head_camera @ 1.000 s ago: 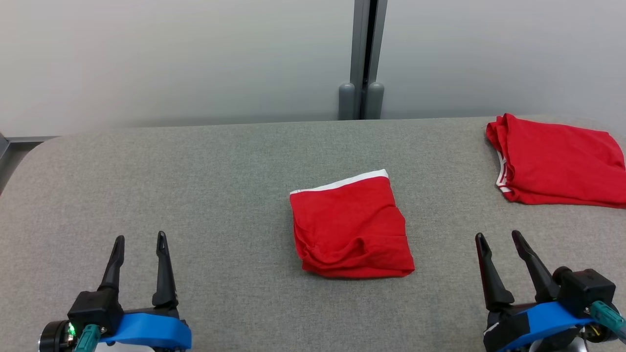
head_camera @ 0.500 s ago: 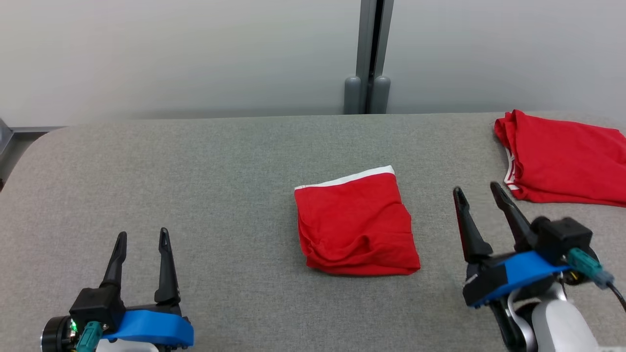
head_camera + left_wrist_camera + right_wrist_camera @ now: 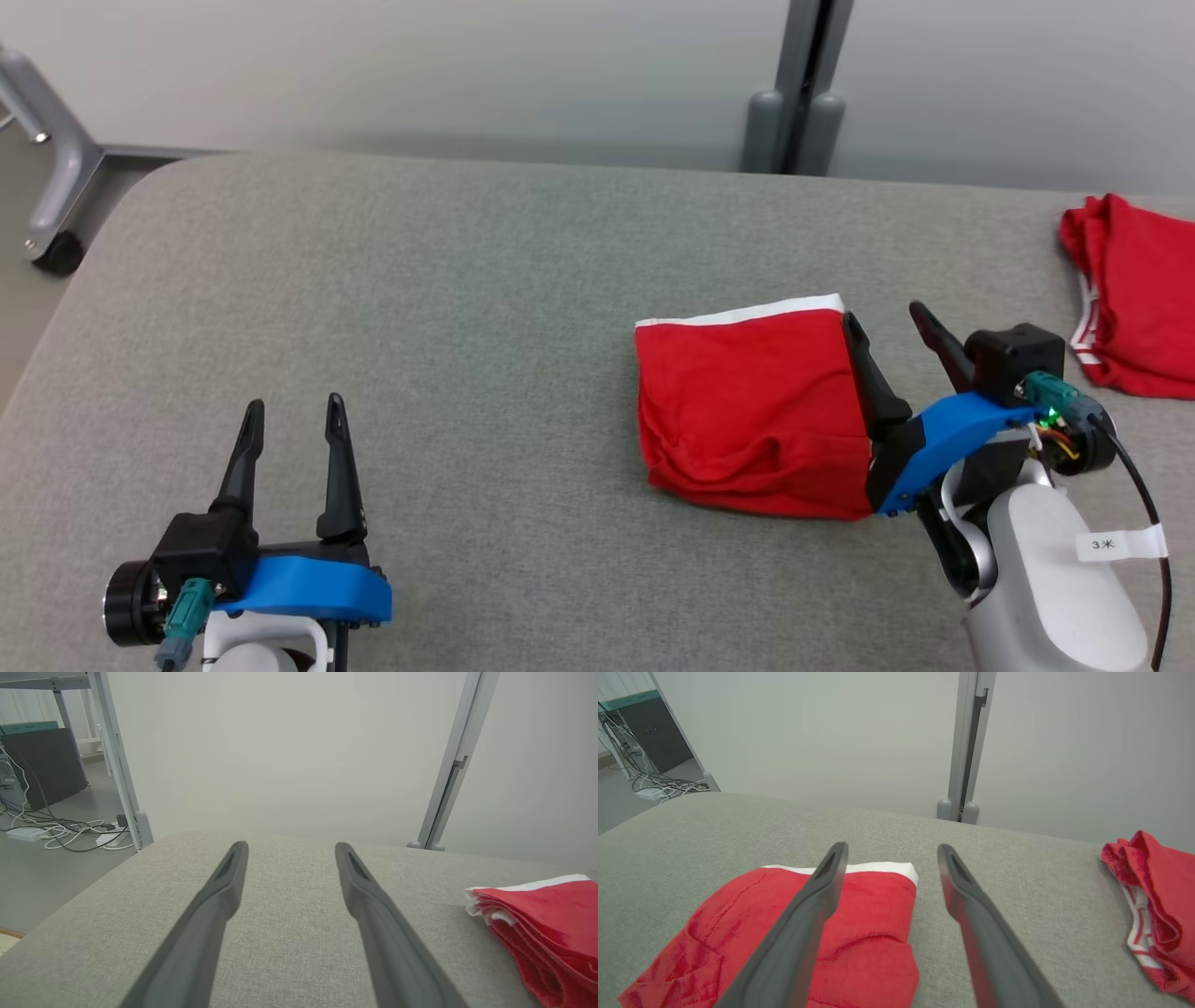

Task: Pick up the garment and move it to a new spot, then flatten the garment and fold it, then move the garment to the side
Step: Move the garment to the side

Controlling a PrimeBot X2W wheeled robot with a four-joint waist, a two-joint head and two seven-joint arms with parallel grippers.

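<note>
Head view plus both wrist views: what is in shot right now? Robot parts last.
folded garment: one, red with white band, table centre-right
second garment: one, red, white-striped trim, table's right edge
table: one, grey fabric, under both garments
upright post: one, grey, behind the table
wheeled frame leg: one, grey, floor past table's left corner
cables: several, white and black, floor, left wrist view
left gripper: one, dark fingers, open, lower left over table
right gripper: one, dark fingers, open, straddling folded garment's right edge

Grey fabric table (image 3: 373, 280), folded red garment (image 3: 747, 411), second red garment (image 3: 1139, 308)
</note>
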